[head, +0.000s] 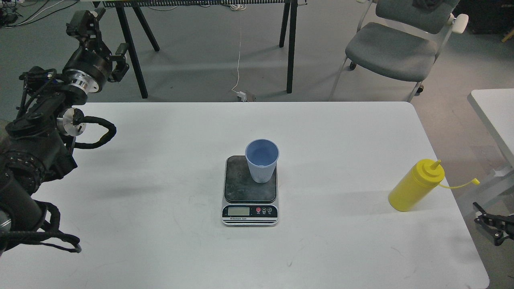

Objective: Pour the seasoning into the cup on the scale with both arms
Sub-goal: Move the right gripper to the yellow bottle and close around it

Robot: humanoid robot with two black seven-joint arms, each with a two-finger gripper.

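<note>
The light-blue ribbed cup (262,160) stands upright on the back right of the scale's dark platform (249,192) at the middle of the white table. The yellow seasoning bottle (415,186) stands near the table's right edge, its cap strap (461,185) hanging out to the right. My left gripper (102,38) is open and empty, raised beyond the table's back left corner, far from the cup. My right gripper (478,213) shows small at the right edge, below and right of the bottle, off the table; its fingers look apart and empty.
The white table (160,241) has its right edge just past the bottle. A grey chair (391,48) and black trestle legs (291,48) stand behind it. A second white table (494,108) is at the right.
</note>
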